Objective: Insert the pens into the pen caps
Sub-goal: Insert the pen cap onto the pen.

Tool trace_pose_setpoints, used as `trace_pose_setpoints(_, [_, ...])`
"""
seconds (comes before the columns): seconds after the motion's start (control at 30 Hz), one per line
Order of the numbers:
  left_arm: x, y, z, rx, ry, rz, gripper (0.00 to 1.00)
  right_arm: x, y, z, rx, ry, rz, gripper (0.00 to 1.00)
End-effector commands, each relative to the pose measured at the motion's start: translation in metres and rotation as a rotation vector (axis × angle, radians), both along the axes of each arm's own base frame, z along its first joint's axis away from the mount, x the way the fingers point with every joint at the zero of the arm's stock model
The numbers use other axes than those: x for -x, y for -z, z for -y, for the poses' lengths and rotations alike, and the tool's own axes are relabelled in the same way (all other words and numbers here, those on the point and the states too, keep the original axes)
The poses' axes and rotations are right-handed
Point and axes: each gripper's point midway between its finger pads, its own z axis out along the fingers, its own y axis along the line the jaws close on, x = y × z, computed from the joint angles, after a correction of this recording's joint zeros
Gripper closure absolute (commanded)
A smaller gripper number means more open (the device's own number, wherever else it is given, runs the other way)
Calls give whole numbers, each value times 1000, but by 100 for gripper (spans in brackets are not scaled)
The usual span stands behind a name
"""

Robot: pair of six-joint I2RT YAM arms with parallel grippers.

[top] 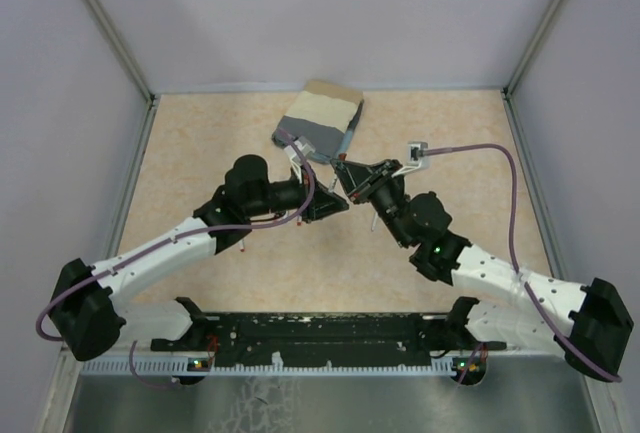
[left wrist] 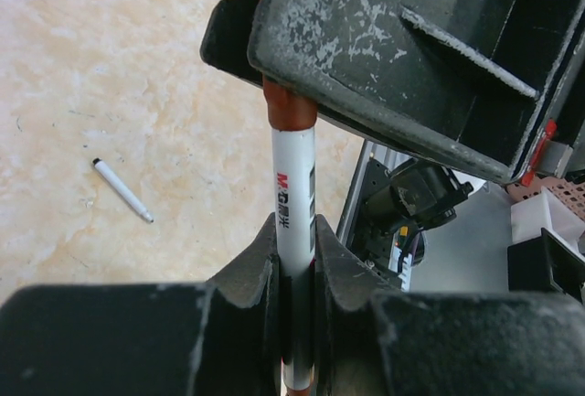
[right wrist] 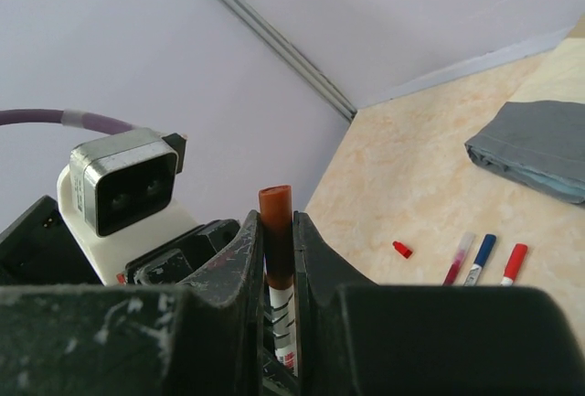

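A white-barrelled pen (left wrist: 294,222) stands clamped between my left gripper's (left wrist: 294,236) fingers. Its upper end sits inside a brown-red pen cap (left wrist: 291,112). My right gripper (right wrist: 275,224) is shut on that same cap (right wrist: 276,231), and the pen's white barrel (right wrist: 285,318) shows just below it. In the top view the left gripper (top: 328,203) and right gripper (top: 352,177) meet tip to tip above the table's middle. Another pen (left wrist: 122,190) lies loose on the table. Three more pens (right wrist: 479,259) and a small red pen cap (right wrist: 401,250) lie near the cloth.
A folded grey-beige cloth (top: 318,123) lies at the back of the table, just beyond the grippers. Grey walls close in the table on the left, back and right. The left wrist's camera housing (right wrist: 123,181) sits close beside the right fingers.
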Motion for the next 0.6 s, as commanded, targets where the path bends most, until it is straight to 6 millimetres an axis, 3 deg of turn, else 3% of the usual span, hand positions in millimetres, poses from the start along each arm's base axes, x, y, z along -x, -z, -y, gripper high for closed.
trace_pose_setpoints(0.0, [-11,-186,-24,429,-136,441,100,84,156,-42,427,-381,-293,100])
trace_pose_setpoints(0.33, [-6,-162,-26,375,-119,411,100,57,39,-38,316,-299,-78,100])
trace_pose_setpoints(0.5, [4,-153,-25,353,-64,418,100,50,-7,-26,240,-271,-7,100])
trace_pose_setpoints(0.57, [7,-152,-25,348,-50,424,100,51,-21,-21,220,-265,20,94])
